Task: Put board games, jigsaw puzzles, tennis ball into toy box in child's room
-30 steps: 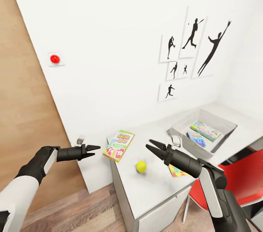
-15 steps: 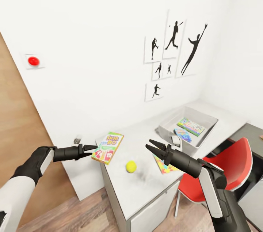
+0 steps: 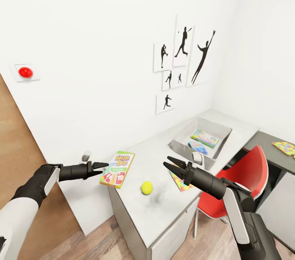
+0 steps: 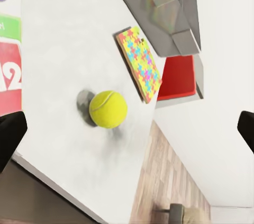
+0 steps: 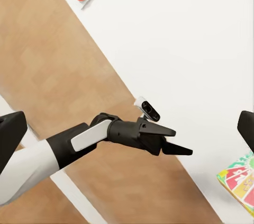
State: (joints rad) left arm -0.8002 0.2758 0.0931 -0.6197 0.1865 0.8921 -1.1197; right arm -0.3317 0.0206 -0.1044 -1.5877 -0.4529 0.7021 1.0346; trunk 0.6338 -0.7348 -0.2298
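Our two arms reach forward above the near end of the table, neither touching anything. Our left claw hangs just off the table's corner, its fingers spread apart and holding nothing; the right wrist view catches it side-on against the white wall. Our right claw hovers over the tabletop, fingers likewise apart and empty.

On the table nearest us, the tennis ball sits alone on the pale top, between the two claws; the left wrist view shows it with a small shadow beside it. At the table's corner, just past the left claw's tips, lies the SKIP-BO box, flat and overhanging the edge slightly. To the right of the ball, partly hidden behind our right arm, a jigsaw puzzle lies flat near the table's edge; the left wrist view shows it just beside the toy box.

Farther along stands the toy box, with a green-edged game box and a smaller blue box inside it. A red chair is at the desk. On the far right desk section rests a second jigsaw puzzle. Silhouette pictures and a red button mark the wall.
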